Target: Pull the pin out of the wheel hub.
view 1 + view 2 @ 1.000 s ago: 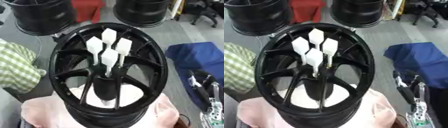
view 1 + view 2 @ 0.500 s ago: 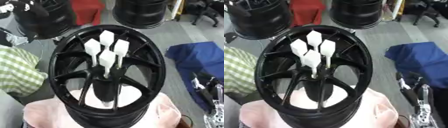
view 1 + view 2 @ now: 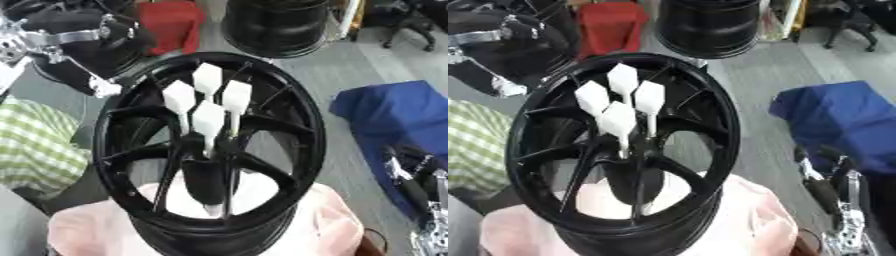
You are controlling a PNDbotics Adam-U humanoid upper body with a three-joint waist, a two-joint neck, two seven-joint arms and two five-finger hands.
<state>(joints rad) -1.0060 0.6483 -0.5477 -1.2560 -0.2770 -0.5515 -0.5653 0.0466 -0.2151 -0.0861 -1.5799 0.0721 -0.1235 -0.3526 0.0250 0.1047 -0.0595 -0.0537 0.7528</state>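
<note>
While four white pins (image 3: 208, 117) stand in the black wheel hub (image 3: 210, 150), the left robot hand (image 3: 52, 42) hovers far left, the right robot hand (image 3: 833, 185) near right; I cannot tell either's finger state.

floor (image 3: 350, 70): grey | blue cloth (image 3: 398, 115) right | red bin (image 3: 171, 22) far

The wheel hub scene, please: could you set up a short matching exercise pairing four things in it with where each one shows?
Things:
1. wheel hub
2. white pins
3. left hand
4. blue cloth

Places:
A. upper left corner
B. right side, on the floor
C. standing out of the hub's centre
D. middle, resting on a pink cloth

Pairs: 1-D, 2-C, 3-A, 4-B
</note>
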